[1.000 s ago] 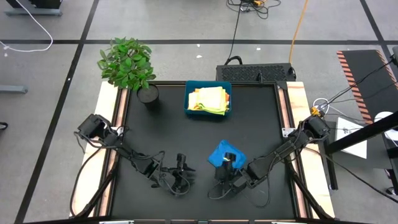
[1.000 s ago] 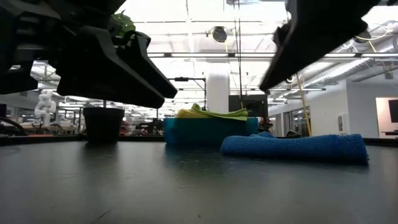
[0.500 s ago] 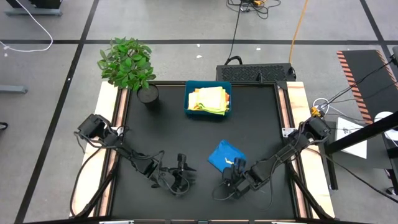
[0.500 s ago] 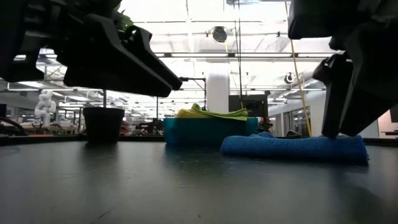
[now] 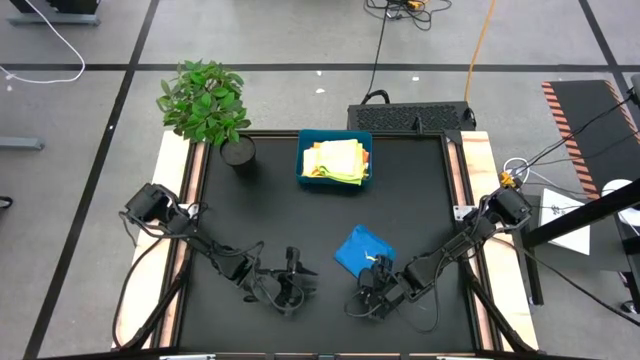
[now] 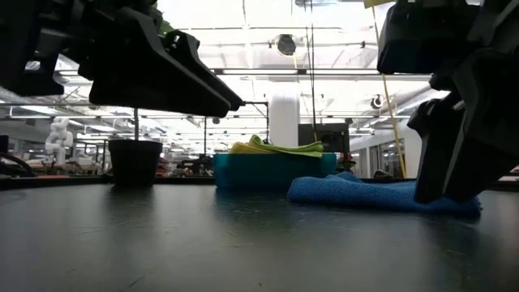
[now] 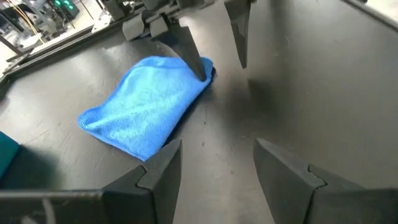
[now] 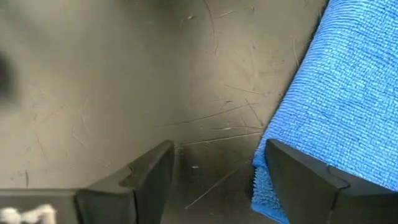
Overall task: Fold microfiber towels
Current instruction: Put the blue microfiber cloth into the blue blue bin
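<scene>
From above, the blue towel (image 5: pixel 363 249) lay mid-table, touching the right gripper (image 5: pixel 377 287), nearer than the left gripper (image 5: pixel 290 280). Left wrist: its long axis ran diagonally. Right wrist: both grippers open, empty.

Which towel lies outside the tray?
The blue towel, alone on the black table; the yellow and green ones are stacked in the teal tray.

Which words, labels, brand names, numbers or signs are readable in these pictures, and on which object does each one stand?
None can be read.
White marks on the right end effector body at the corner of the right wrist view: cut off and blurred, unreadable.
Blue towel, teal tray, plant pot: no text visible.
</scene>
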